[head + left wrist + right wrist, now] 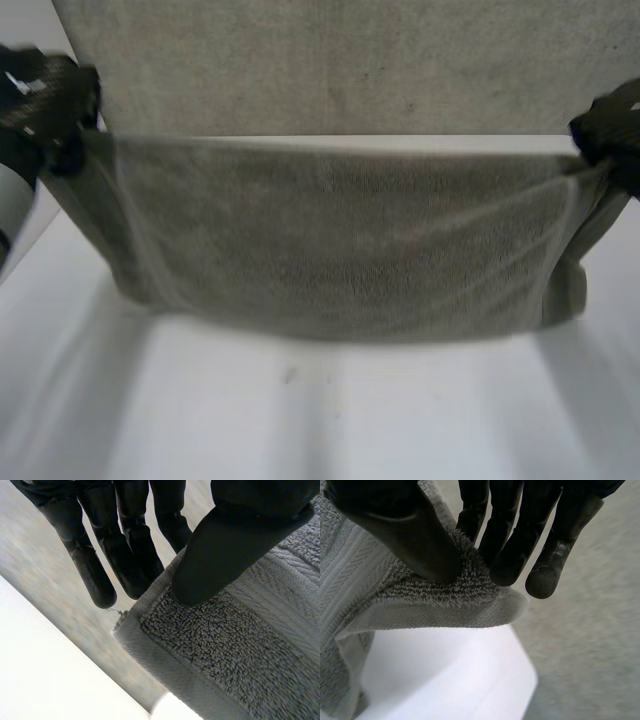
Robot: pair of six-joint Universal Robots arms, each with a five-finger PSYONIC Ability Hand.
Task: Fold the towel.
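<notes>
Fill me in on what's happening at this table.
Two robot arms are folding a grey towel. The left hand pinches one corner and the right hand the other corner of the same edge, holding it stretched above the white table. The cloth is stretched between them; the rest hangs down below that edge.

Nothing written could be read: no label, brand, number or sign. The towel [340,250] showed only plain terry loops and a woven border band, with no legible tag or lettering. The white table [300,420] carried no marking that could be made out.
</notes>
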